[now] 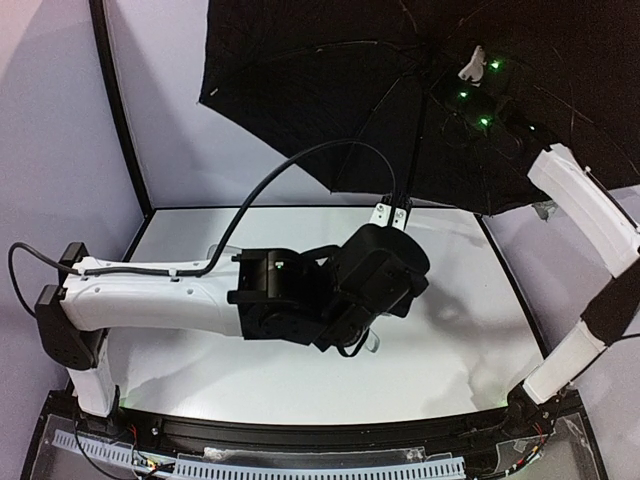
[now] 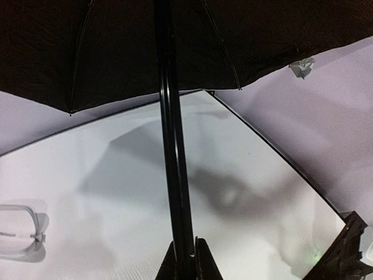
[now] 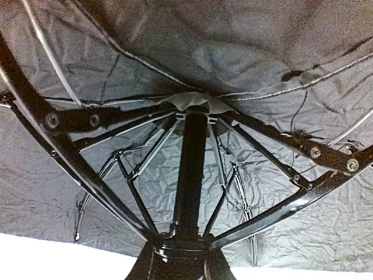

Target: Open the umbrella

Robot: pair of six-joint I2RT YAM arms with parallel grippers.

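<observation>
Clamps left gripper (image 2: 186, 259) fully closed low on the thin black metal shaft (image 2: 172, 146), anchoring it upright above the white counter (image 1: 300, 370). Pinches right gripper (image 3: 183, 265) narrowly round the runner (image 3: 180, 236) beneath the spread black-lined fabric umbrella (image 1: 330, 90), far right, apparently bracing the canopy open.

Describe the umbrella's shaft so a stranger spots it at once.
Above the white table spreads the open umbrella, black underneath. From its centre one straight black shaft drops into the shut left gripper; unlike the thin ribs fanning outward, it is thicker and central.
</observation>
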